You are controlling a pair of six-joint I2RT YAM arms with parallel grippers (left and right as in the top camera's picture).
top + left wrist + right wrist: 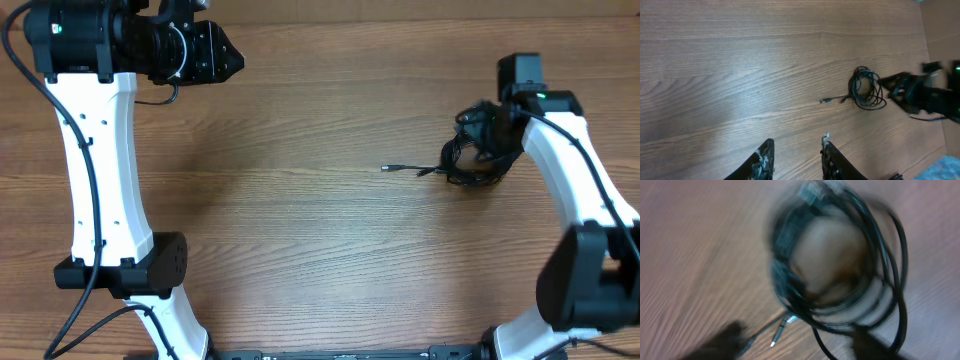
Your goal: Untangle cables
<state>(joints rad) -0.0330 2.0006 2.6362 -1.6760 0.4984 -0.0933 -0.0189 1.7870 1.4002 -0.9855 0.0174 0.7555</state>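
Black cables (856, 89) coiled on bench (300, 230). Left wrist view: left jaws narrowly apart, empty. Right wrist view, blurred: right jaws wide.

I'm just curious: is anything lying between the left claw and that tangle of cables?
Nothing visible: only bare wooden table lies between the left claw and the cables. The right claw sits at their far side.

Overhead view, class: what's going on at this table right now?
The cables lie in a tangled coil on the table, toward its right side, with one plug end trailing out. The right end effector hangs over the coil, jaws apart. The left end effector is open, empty and far off.
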